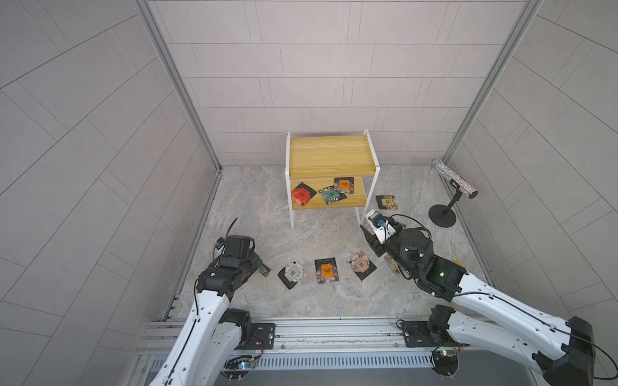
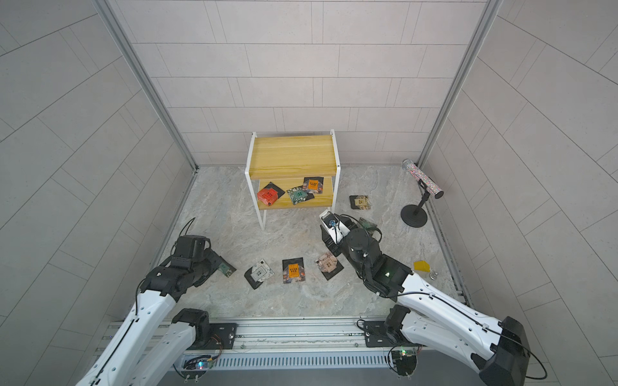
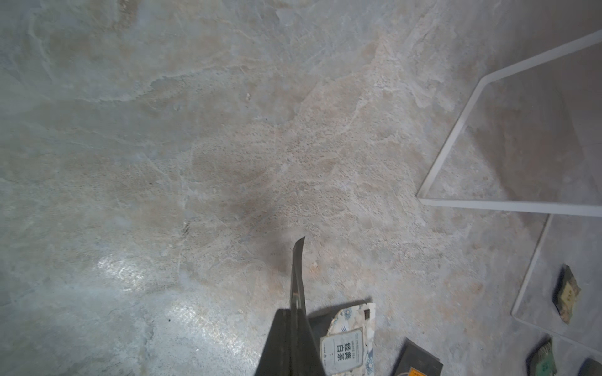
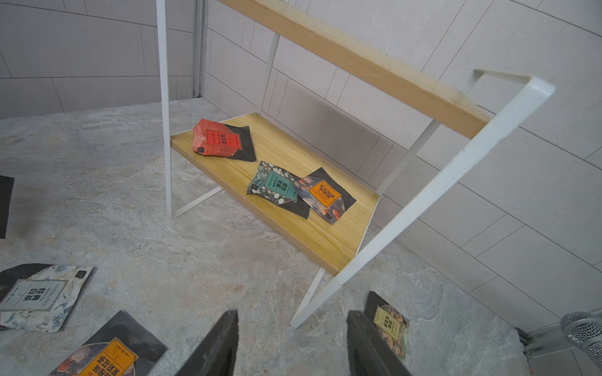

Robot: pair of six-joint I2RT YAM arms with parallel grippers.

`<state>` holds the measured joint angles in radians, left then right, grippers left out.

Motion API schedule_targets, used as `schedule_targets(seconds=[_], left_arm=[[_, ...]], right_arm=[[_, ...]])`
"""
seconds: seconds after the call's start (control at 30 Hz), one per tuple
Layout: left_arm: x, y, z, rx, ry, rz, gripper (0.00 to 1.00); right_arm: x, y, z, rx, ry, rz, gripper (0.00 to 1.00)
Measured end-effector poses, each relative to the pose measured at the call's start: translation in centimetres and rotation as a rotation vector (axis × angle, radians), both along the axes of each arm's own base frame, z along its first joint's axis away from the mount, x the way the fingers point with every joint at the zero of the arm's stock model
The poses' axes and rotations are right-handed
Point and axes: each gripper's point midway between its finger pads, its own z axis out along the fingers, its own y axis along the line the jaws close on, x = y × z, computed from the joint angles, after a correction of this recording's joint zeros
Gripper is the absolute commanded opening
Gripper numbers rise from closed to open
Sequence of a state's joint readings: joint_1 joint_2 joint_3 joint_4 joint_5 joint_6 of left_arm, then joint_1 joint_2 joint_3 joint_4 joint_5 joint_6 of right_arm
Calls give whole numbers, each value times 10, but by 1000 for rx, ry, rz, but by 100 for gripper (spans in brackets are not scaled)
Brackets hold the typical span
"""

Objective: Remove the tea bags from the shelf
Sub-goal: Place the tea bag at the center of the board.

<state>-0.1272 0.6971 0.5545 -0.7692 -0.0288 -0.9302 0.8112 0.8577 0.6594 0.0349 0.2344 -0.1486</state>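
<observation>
Left gripper (image 1: 256, 264), lower left in both top views: my fingers (image 3: 283, 341) are pinched hard on the held bag (image 3: 298, 273). It shows edge-on in the left wrist view, poking out past the tips. It hangs low over the floor (image 1: 301, 300); touching or not, cannot tell.

Right gripper (image 4: 293, 314), lower right of centre in both top views: fingers (image 4: 224, 341) apart at a middling gap, nothing between them but floor. A yellow block (image 2: 422, 265) lies on the floor beyond my right forearm, right side of frame.

Row on the floor between my two arms, lower middle of frame: white bag (image 1: 292, 273), orange bag (image 1: 326, 270), beige bag (image 1: 361, 264), left to right. All flat, near each other but apart. In the left wrist view the white bag lies just beside my closed fingers.

Further up the frame, a lone bag (image 1: 387, 201) lies flat just right of the shelf (image 1: 329, 153), apart from it. In the right wrist view it sits just beyond one finger.

Shelf: centre of frame, near the back wall (image 1: 334, 83). Three bags on its lower board:
- red bag (image 1: 300, 196) at the left end
- green bag (image 1: 330, 195) mid-board
- second orange bag (image 1: 344, 184) up and right of the green one, the two touching at their edges

Stand (image 1: 442, 215) with a glitter tube (image 1: 454, 182) tilted on it: right of frame by the wall corner, well apart from the shelf.
</observation>
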Motion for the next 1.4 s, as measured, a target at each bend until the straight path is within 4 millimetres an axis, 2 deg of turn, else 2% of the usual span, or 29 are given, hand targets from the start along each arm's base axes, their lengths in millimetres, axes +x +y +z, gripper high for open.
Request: schedule_targets(seconds=[0.23, 0.33, 0.53, 0.67, 0.93, 0.97, 1.03, 1.13, 1.4], left_arm=[[-9, 14, -24, 57, 81, 60, 5], [-11, 18, -30, 76, 109, 77, 11], [-15, 25, -44, 113, 180, 109, 16], [-21, 29, -51, 123, 213, 126, 24], [-28, 29, -56, 119, 221, 132, 40], [-29, 29, -57, 118, 223, 131, 45], [-31, 28, -58, 114, 222, 134, 47], [-31, 28, -56, 108, 211, 132, 60], [-30, 23, -53, 83, 208, 113, 71]], right_arm=[[-1, 1, -5, 6, 12, 4, 57], [-1, 1, -4, 11, 12, 6, 57], [1, 4, -8, 8, 22, 5, 57], [2, 4, -9, 10, 22, 5, 57], [2, 5, -9, 11, 22, 5, 58], [2, 5, -9, 11, 22, 5, 57], [2, 5, -9, 10, 22, 5, 58], [2, 5, -9, 11, 22, 5, 58], [1, 5, -11, 23, 39, 7, 60]])
